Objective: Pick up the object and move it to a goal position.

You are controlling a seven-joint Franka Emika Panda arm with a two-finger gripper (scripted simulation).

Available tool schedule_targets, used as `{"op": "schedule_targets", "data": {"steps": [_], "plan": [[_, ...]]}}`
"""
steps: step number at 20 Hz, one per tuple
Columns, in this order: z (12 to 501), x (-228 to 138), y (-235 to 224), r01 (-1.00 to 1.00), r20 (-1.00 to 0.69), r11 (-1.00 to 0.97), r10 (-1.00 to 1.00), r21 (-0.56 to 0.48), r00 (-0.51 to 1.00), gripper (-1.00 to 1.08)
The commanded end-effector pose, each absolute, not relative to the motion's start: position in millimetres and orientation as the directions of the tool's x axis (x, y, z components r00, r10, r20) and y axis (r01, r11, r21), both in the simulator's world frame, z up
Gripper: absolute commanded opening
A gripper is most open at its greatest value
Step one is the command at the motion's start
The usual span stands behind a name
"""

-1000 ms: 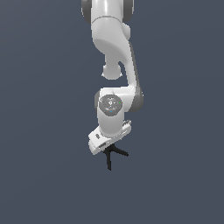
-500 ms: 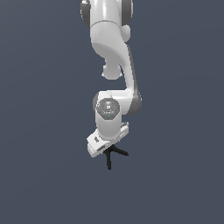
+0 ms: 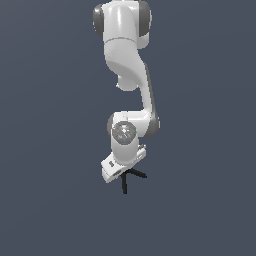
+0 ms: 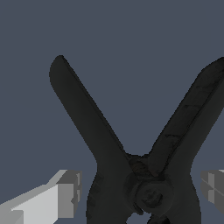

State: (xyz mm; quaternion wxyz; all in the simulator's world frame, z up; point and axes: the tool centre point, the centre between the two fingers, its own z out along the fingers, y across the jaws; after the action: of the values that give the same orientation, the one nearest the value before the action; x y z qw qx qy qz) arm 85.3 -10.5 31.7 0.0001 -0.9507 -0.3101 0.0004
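The object, a small black spring clamp [image 3: 131, 177], lies on the dark grey floor with its two thin handles splayed out from under the white hand. In the wrist view the clamp [image 4: 109, 140] fills the picture, its pivot low in the middle and its handles spreading away in a V. My gripper [image 3: 126, 172] is right over it, and in the wrist view the gripper [image 4: 141, 192] has its jaws on either side of the pivot end. One grey finger [image 4: 61, 194] and the other finger [image 4: 213, 187] each stand a narrow gap off the clamp. The red tip is hidden.
Only the plain dark grey floor [image 3: 200, 210] surrounds the arm [image 3: 130, 75] and the clamp. No other objects or goal marker show in either view.
The hand has come down a little toward the clamp. The clamp has stayed where it was on the floor.
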Motion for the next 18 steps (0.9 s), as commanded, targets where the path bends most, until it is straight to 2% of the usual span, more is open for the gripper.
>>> {"op": "schedule_targets", "data": {"steps": [1, 6, 7, 18], "plan": [[22.0, 85.4, -10.6, 0.590, 0.000, -0.807, 0.590, 0.000, 0.807, 1.00], [19.2, 86.8, -10.7, 0.590, 0.000, -0.807, 0.590, 0.000, 0.807, 1.00], [19.2, 86.8, -10.7, 0.590, 0.000, -0.807, 0.590, 0.000, 0.807, -1.00], [19.7, 86.9, -10.7, 0.590, 0.000, -0.807, 0.590, 0.000, 0.807, -1.00]]}}
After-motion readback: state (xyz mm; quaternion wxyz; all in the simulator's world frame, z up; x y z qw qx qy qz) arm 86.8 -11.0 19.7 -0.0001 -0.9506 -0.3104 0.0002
